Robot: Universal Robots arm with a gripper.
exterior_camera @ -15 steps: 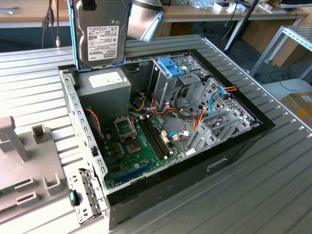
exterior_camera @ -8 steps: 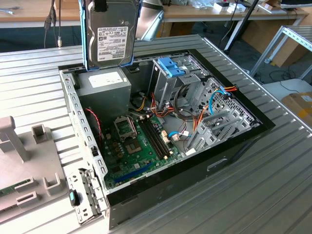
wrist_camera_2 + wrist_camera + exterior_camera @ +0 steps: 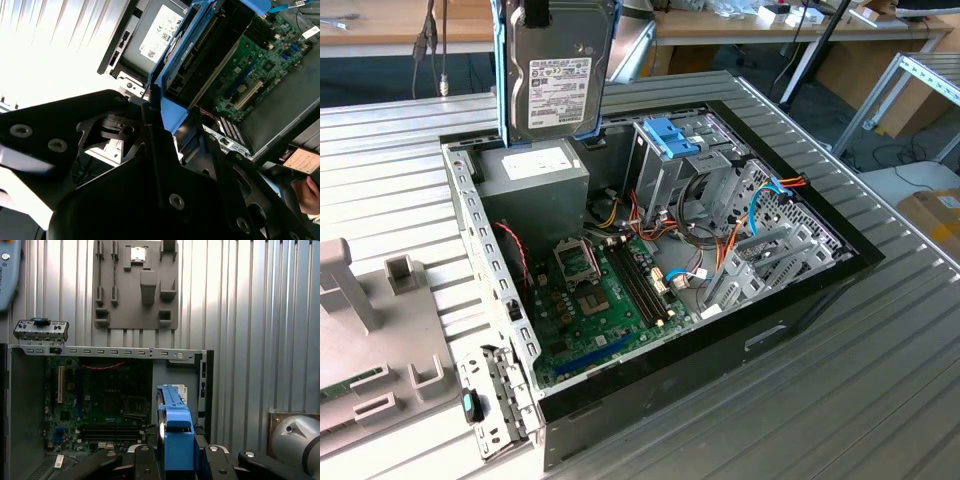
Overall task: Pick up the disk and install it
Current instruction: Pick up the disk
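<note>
- The gripper [image 3: 177,457] is clamped shut on the disk [image 3: 560,70], gripping its light-blue carrier frame;
- the disk hangs upright at the exterior view's upper centre, above the open computer case [image 3: 470,220], over the grey power supply [image 3: 535,165].

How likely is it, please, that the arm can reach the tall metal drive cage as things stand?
Probably yes: the gripper, jaws shut on the dark grey hard drive in its light-blue carrier, hangs above the open case, and the way to the metal drive cage looks free.
</note>
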